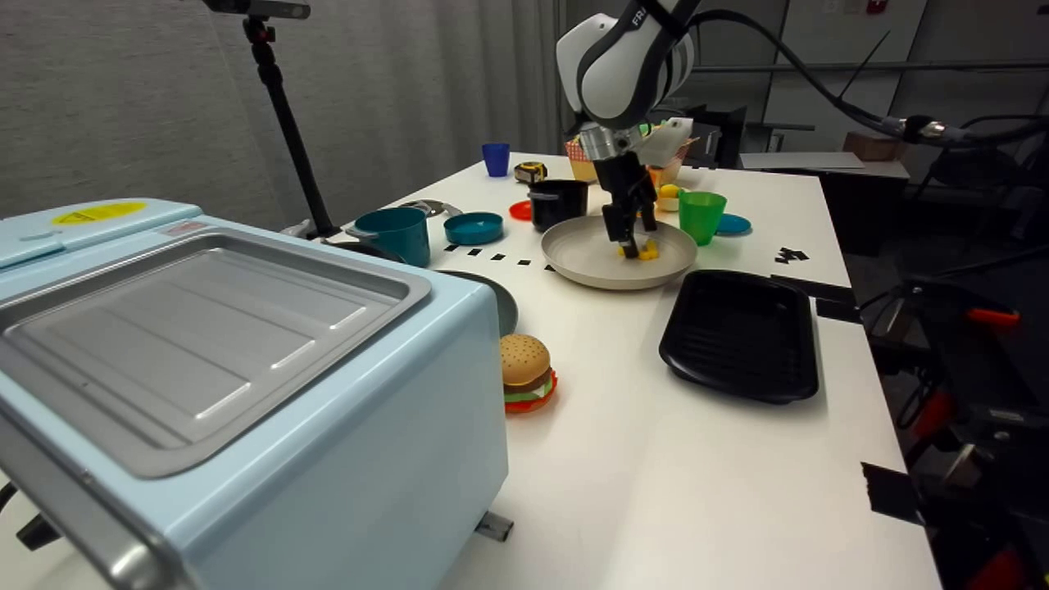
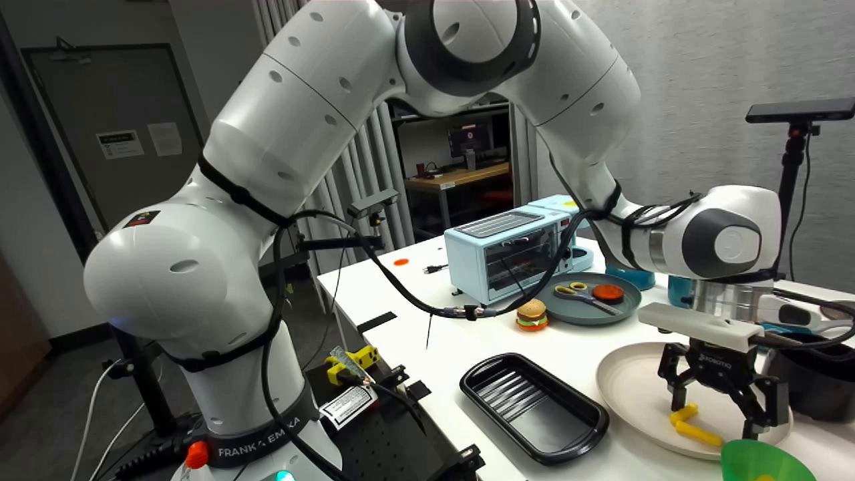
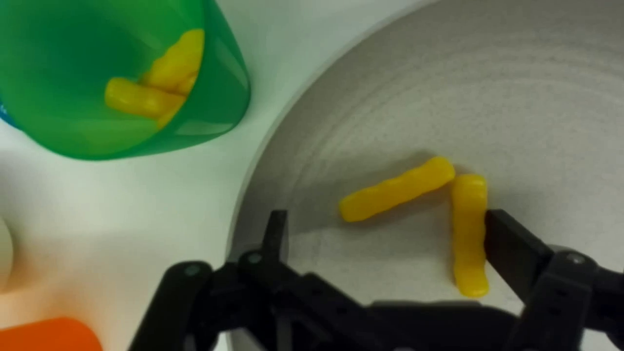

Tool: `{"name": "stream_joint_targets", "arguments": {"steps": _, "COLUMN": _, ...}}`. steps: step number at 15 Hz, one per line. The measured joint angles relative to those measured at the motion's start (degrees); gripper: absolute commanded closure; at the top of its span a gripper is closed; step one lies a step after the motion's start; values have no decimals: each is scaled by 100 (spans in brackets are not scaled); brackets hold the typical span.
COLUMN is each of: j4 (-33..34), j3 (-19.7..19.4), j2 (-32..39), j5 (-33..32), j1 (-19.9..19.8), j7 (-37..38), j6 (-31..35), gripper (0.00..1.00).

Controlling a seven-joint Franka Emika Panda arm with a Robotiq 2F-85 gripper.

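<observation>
Since the gripper (image 3: 386,222) is spread wide with nothing held, a pretty messy pinch could be caused by closing now: the straight yellow stick (image 3: 470,234) might get shoved into the slanted stick (image 3: 397,190), as their ends seem to be touching. Both are laid on the pale plate (image 3: 536,122), the straight one tucked right beside one fingertip (image 3: 512,248), maybe touched by it, the slanted one just ahead of the gap.

In an exterior view the claw (image 1: 639,238) partly hides the yellow sticks (image 1: 648,251), while the wrist view crops the green cup (image 3: 219,92), pale plate (image 3: 390,97) and a blurred orange thing (image 3: 46,336).
</observation>
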Motion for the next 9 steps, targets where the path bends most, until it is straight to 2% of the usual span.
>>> {"name": "stream_joint_targets", "arguments": {"steps": 9, "j4": -202, "j3": -57, "j2": -112, "j5": 477, "j1": -25, "j7": 693, "j6": 63, "gripper": 0}}
